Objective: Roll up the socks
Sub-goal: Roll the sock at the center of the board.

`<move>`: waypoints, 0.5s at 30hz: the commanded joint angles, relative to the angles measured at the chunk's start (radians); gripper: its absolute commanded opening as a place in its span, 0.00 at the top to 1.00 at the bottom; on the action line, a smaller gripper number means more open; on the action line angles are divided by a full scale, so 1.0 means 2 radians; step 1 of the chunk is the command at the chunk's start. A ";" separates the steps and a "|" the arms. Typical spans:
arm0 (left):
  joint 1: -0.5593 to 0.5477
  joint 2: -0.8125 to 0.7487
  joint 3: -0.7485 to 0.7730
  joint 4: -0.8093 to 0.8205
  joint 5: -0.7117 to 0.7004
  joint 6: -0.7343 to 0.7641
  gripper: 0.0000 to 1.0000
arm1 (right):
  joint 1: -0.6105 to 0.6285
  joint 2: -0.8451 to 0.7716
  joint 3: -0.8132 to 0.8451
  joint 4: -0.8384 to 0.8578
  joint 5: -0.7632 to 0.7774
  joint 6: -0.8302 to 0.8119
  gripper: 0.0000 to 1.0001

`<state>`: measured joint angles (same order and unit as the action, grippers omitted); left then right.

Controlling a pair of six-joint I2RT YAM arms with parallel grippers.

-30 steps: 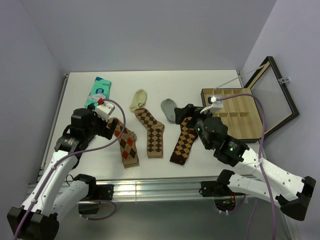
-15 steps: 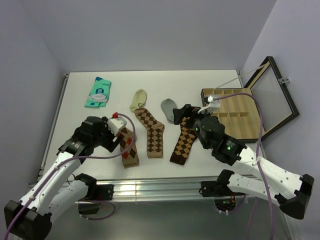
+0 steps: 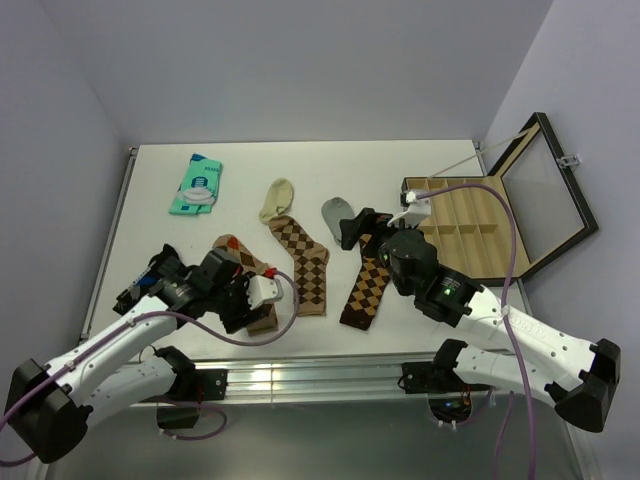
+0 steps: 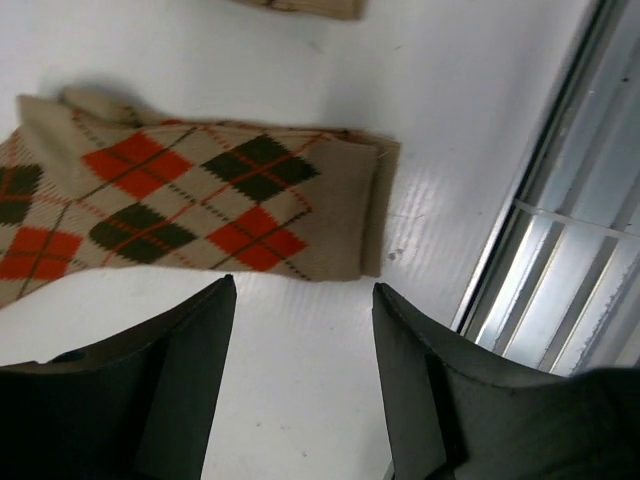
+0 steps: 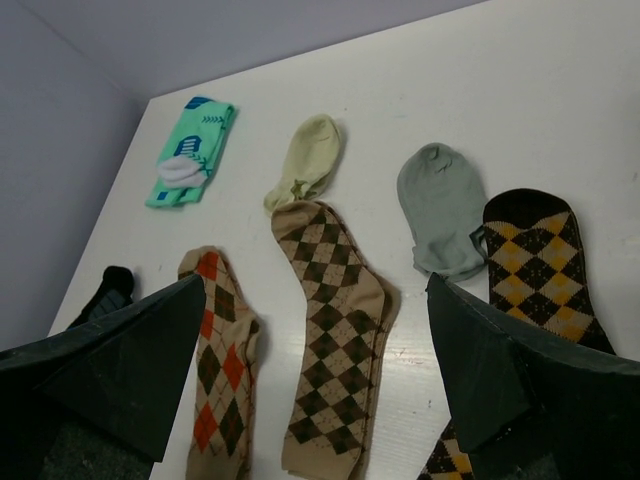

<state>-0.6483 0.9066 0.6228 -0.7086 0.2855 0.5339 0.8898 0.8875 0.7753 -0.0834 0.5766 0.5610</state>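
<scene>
Three argyle socks lie flat side by side on the white table. The red-orange sock (image 3: pixel 238 252) is on the left, the tan sock with dark brown diamonds (image 3: pixel 303 265) in the middle, and the dark brown sock with tan diamonds (image 3: pixel 368 290) on the right. My left gripper (image 3: pixel 240 303) is open and empty, low over the table beside the red-orange sock's cuff end (image 4: pixel 200 205), not touching it (image 4: pixel 300 290). My right gripper (image 3: pixel 352 228) is open and empty, above the dark brown sock's toe end. Its wrist view (image 5: pixel 315 285) shows the red-orange (image 5: pixel 220 370), tan (image 5: pixel 335 330) and dark brown (image 5: pixel 540 270) socks.
A teal sock (image 3: pixel 197 185), a pale yellow sock (image 3: pixel 277 198) and a grey sock (image 3: pixel 335 215) lie further back. A wooden compartment box (image 3: pixel 470 222) with its glass lid (image 3: pixel 550 190) open stands at the right. The metal rail of the table's front edge (image 4: pixel 570 250) is close to my left gripper.
My left gripper has swung from the red-orange sock's toe end toward the front edge, down beside its cuff end. My right gripper has shifted slightly left. The socks have not moved.
</scene>
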 commanded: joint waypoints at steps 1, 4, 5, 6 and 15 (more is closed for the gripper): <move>-0.026 0.019 0.003 0.008 0.033 0.015 0.38 | 0.001 -0.004 -0.006 0.014 0.015 0.015 0.02; -0.040 0.036 -0.006 0.024 0.030 0.015 0.43 | 0.001 -0.001 -0.007 0.013 0.018 0.018 0.02; -0.042 0.045 -0.005 0.026 0.031 0.015 0.43 | 0.001 0.000 -0.007 0.013 0.018 0.017 0.02; -0.042 0.049 -0.005 0.025 0.041 0.023 0.43 | 0.001 0.003 -0.006 0.012 0.021 0.017 0.02; -0.047 0.103 -0.008 0.024 0.062 0.069 0.43 | 0.001 0.010 0.000 0.007 0.033 0.012 0.02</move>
<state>-0.7368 1.0901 0.6144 -0.6914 0.3725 0.6220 0.8898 0.9073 0.7666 -0.0856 0.5949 0.5785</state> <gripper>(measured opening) 0.573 0.983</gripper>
